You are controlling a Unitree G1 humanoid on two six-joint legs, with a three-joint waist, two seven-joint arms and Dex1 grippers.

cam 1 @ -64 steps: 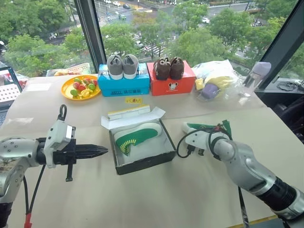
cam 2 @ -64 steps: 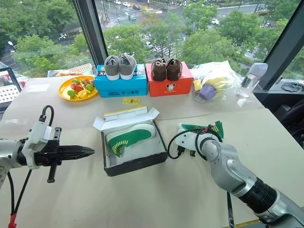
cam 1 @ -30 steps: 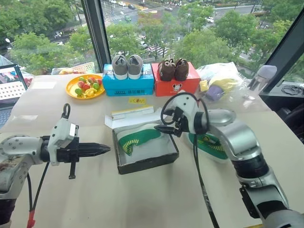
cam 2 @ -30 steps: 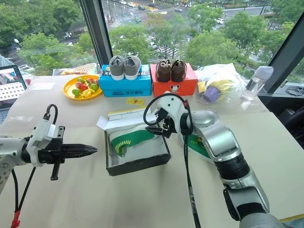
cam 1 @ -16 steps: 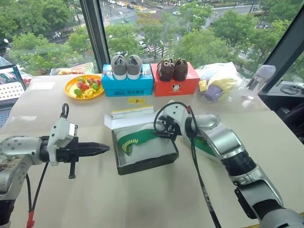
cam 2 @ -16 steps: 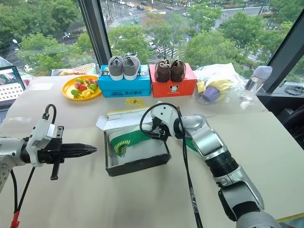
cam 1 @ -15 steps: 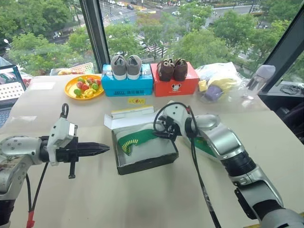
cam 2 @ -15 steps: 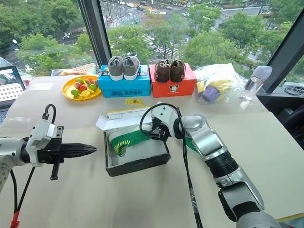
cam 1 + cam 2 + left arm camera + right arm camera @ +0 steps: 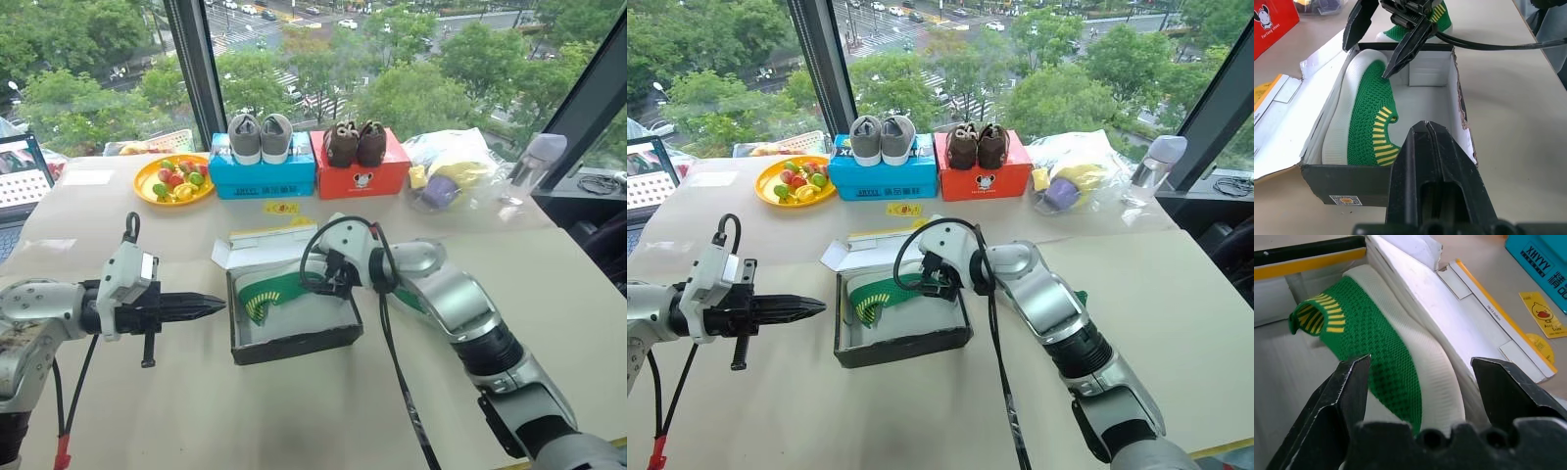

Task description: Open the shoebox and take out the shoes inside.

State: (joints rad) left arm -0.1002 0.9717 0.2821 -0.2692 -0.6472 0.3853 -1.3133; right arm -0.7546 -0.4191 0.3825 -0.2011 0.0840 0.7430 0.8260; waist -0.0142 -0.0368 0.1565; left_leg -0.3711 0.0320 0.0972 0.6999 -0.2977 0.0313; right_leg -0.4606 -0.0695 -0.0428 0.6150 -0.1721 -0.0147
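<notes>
A blue box (image 9: 265, 176) stands at the far side of the bench (image 9: 294, 411), with a grey pair of shoes (image 9: 260, 137) on top. Touching its right side is a red box (image 9: 364, 176) carrying a brown pair (image 9: 356, 143). Left of the blue box lies a yellow plate of fruit (image 9: 174, 180). Just in front of the blue box lies a small yellow tag (image 9: 282, 208). Farther right of the red box rests a clear bag (image 9: 453, 174), and beyond that a bottle (image 9: 530, 162).
</notes>
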